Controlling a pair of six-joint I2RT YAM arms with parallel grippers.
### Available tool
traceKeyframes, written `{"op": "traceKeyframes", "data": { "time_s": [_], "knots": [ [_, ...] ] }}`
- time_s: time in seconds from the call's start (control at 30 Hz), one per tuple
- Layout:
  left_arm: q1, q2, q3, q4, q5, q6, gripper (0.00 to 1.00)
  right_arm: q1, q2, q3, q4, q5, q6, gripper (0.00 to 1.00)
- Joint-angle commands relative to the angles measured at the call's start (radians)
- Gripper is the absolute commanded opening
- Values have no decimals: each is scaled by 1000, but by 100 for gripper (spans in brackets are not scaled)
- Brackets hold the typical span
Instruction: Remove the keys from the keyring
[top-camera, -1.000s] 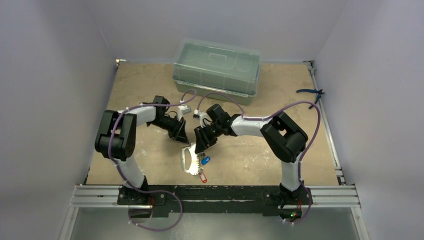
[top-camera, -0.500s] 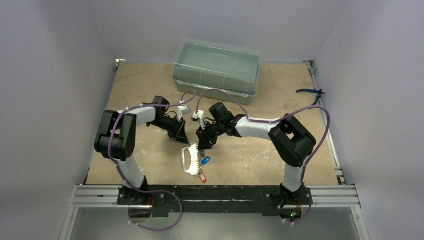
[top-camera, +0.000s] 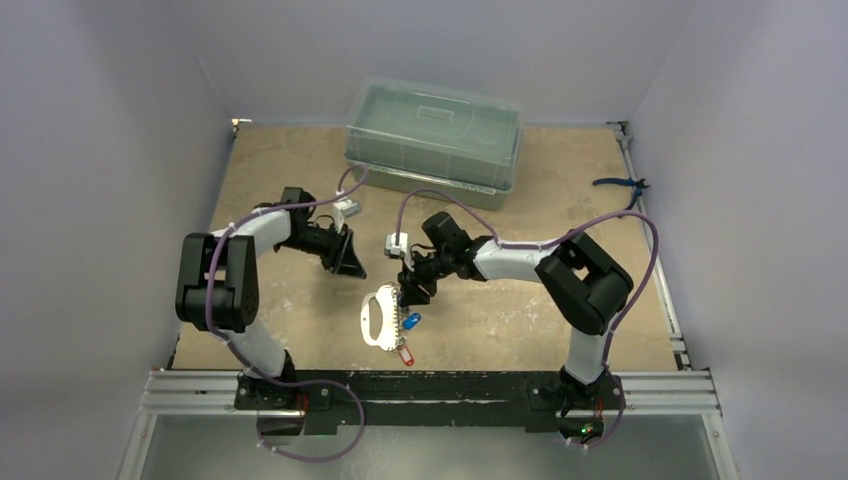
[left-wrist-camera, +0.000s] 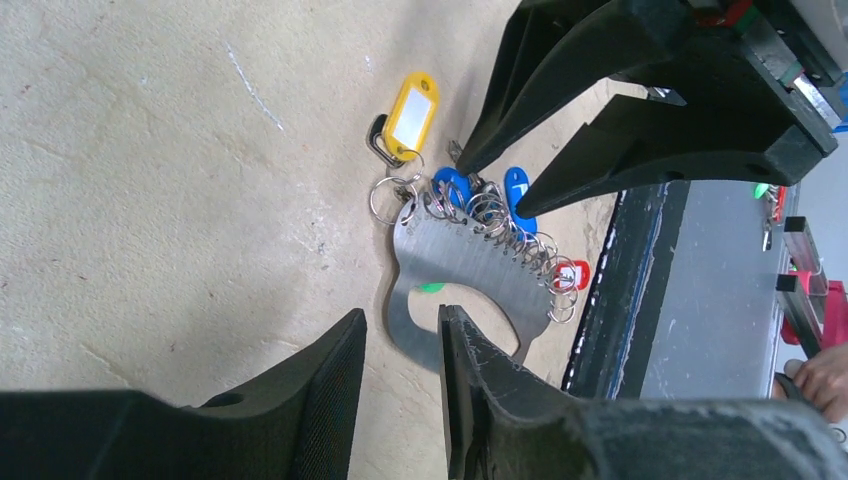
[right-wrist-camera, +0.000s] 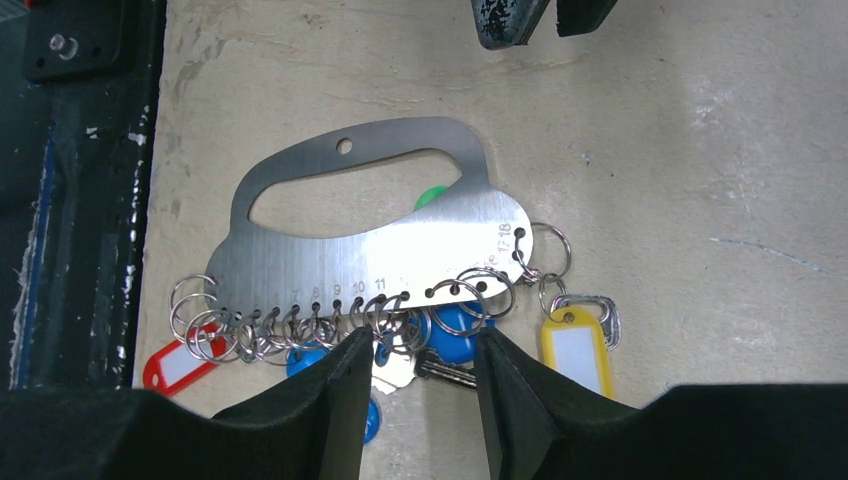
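Note:
The keyring (top-camera: 378, 320) is a flat grey metal plate with a handle slot and a row of numbered holes that carry several split rings. On the rings hang keys with blue heads (right-wrist-camera: 455, 330), a yellow tag (right-wrist-camera: 573, 345), a red tag (right-wrist-camera: 170, 368) and a green piece (right-wrist-camera: 432, 197). My right gripper (right-wrist-camera: 420, 338) is open, its jaws either side of a blue key head and the rings at the plate's edge (top-camera: 408, 296). My left gripper (left-wrist-camera: 400, 315) is open and empty, off the plate's handle end (left-wrist-camera: 470, 275), up and left of it in the top view (top-camera: 348, 262).
A clear plastic box (top-camera: 433, 135) with a lid stands at the back. Blue-handled pliers (top-camera: 620, 184) lie by the far right wall. The black base rail (top-camera: 430, 385) runs just below the keyring. Purple cables loop over both arms.
My left gripper has pulled back up and to the left, away from the keyring. My right gripper has turned but stayed at the keys at the plate's edge.

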Motion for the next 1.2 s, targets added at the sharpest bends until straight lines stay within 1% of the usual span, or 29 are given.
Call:
{"op": "traceKeyframes", "data": {
  "time_s": [0.0,0.27,0.33,0.6,0.63,0.73,0.77,1.0,1.17],
  "knots": [
    [19,-41,17,-20,57,46,33,10,-10,-3,33,-22,-79,47],
    [50,-64,15,-30,70,52,34,26,16,-6,30,-12,-105,45],
    [78,-65,11,-34,70,55,34,31,19,-11,27,-12,-118,45],
    [85,-69,2,-30,75,58,34,68,30,-32,22,33,-193,42],
    [86,-71,1,-29,75,58,34,69,27,-35,24,30,-196,43],
    [87,-68,-1,-26,68,58,34,70,-1,-50,22,23,-217,53],
    [88,-66,-2,-27,67,59,34,71,-12,-58,31,26,-219,53],
    [90,-62,-9,-19,80,55,34,92,-79,-113,143,58,-214,49],
    [90,-70,-9,-17,77,48,34,122,-82,-102,158,85,-249,48]
  ]
}}
